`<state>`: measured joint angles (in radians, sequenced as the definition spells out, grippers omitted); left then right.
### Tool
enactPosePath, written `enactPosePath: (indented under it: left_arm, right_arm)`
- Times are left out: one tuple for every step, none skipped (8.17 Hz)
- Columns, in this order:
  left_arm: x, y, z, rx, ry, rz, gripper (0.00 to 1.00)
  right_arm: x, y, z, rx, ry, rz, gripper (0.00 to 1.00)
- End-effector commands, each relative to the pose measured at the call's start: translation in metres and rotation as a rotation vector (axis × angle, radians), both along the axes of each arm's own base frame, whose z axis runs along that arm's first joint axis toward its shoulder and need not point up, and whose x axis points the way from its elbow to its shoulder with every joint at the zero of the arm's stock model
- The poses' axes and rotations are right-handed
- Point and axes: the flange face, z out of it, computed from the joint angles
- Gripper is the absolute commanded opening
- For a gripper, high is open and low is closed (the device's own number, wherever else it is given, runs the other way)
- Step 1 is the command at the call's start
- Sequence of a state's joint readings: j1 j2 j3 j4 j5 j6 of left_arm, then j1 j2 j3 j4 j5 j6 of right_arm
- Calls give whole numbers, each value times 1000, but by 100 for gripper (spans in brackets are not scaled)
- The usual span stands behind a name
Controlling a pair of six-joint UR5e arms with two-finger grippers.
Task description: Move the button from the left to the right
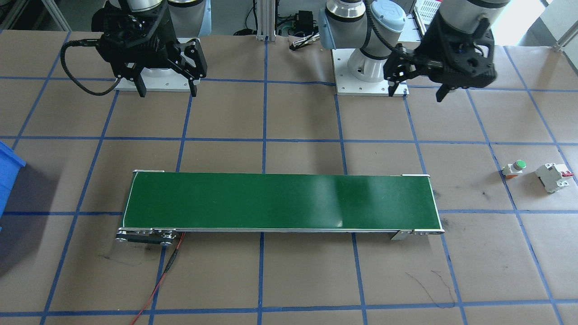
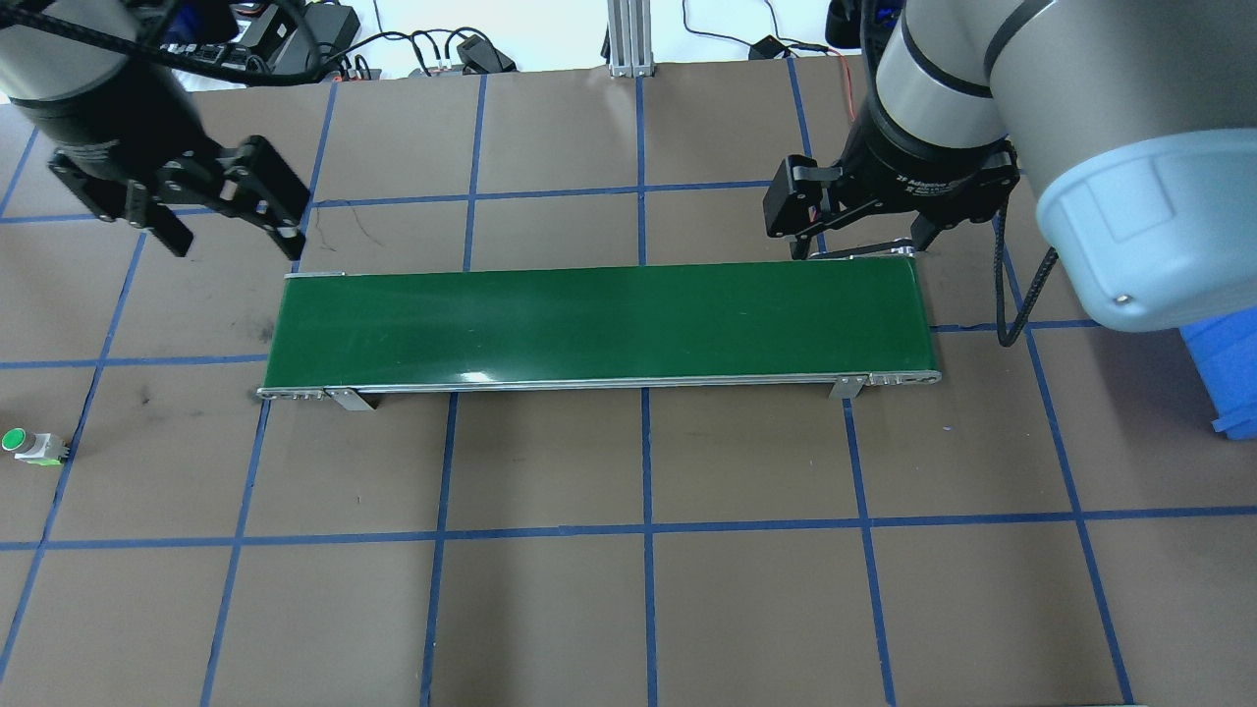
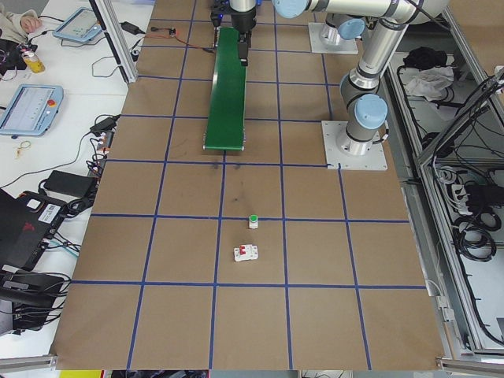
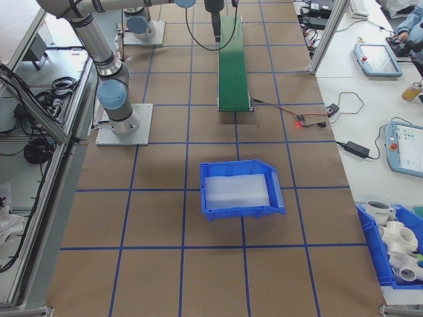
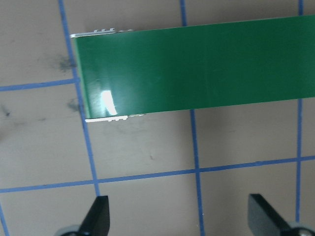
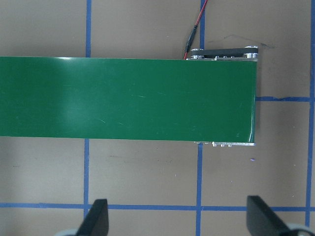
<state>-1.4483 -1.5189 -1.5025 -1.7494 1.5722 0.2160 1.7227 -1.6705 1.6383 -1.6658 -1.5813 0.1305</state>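
Observation:
The button (image 1: 515, 167), with a green cap, white body and orange base, stands upright on the brown table near the robot's left end; it also shows as the button (image 2: 22, 442) and the button (image 3: 253, 220). My left gripper (image 1: 416, 94) hangs open and empty above the table, well back from the button and towards the robot base; in the overhead view the left gripper (image 2: 236, 241) is beyond the belt's left end. My right gripper (image 2: 859, 247) is open and empty over the belt's right end, seen also as the right gripper (image 1: 168, 92).
A green conveyor belt (image 2: 599, 319) runs across the table's middle, with a red wire (image 1: 156, 289) at its right end. A white circuit breaker (image 1: 553, 177) with a red lever lies beside the button. A blue bin (image 4: 241, 188) stands on the right side.

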Motion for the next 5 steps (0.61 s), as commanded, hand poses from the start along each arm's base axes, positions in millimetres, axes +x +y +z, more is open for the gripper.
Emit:
enactPosePath:
  left_arm:
    - [152,0,-8,13,16,141,100]
    - [188,1,-15,20,22,181,100]
    - [213,3,-18,9,21,226,100]
    - [228,-8,-33,-1,-4,229,100]
    - [241,-7,-44,30,-24,206,100]
  right_arm:
    - [0,0,0,2,-1,2,100]
    - [0,0,0,0,0,2,100]
    - [0,0,0,2,-1,2,100]
    - [0,0,-1,4,-4,2,100]
    - [0,0,-2,5,-2,2,100]
